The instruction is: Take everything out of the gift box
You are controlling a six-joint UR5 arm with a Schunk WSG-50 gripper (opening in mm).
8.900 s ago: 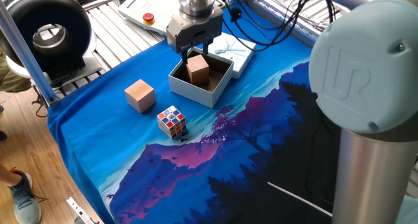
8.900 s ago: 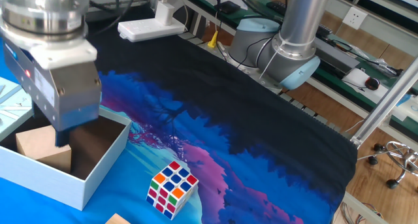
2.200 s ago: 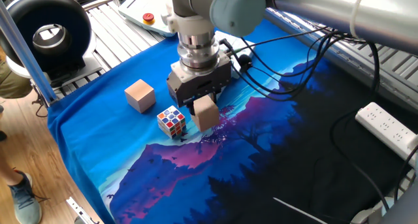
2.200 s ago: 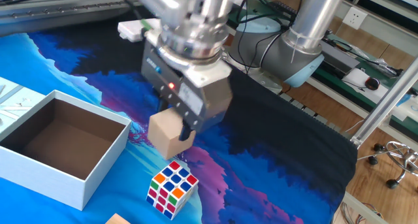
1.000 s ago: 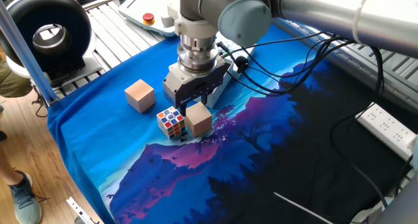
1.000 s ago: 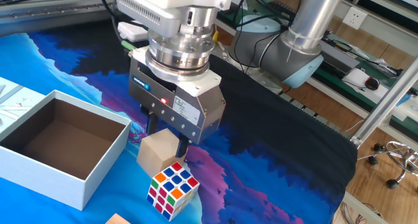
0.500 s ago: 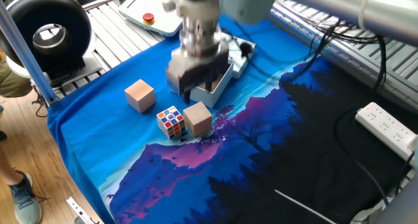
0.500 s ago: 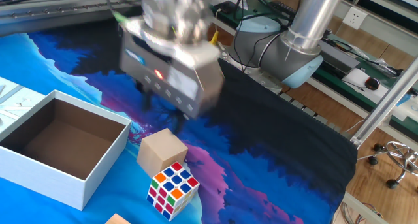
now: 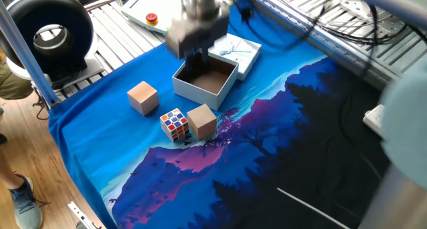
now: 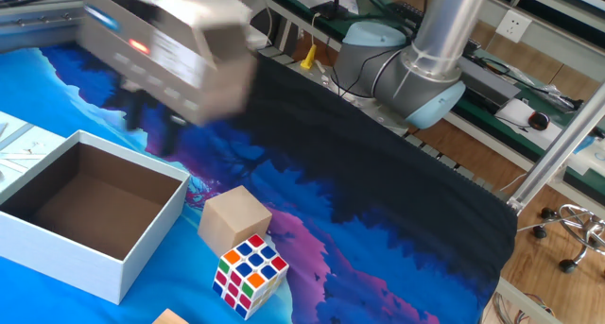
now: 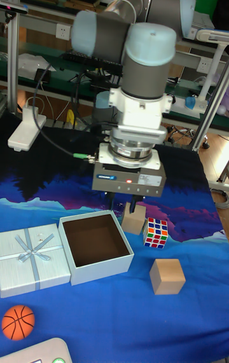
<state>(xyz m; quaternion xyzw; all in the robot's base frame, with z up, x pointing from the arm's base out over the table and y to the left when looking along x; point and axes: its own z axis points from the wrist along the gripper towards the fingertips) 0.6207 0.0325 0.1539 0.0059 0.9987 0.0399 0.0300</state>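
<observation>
The gift box (image 9: 205, 81) sits empty, its brown inside bare. The puzzle cube (image 9: 175, 123) and the wooden cube (image 9: 202, 121) rest side by side on the tabletop (image 9: 267, 155) just beside it, so the job looks done. The gripper (image 9: 193, 34) is up above the box holding nothing, its jaws partly open.

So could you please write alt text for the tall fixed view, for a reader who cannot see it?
A robot arm's gripper hangs over a blue cloth, just behind an empty gift box. A wooden cube and a puzzle cube sit right of the box, its lid to the left.
</observation>
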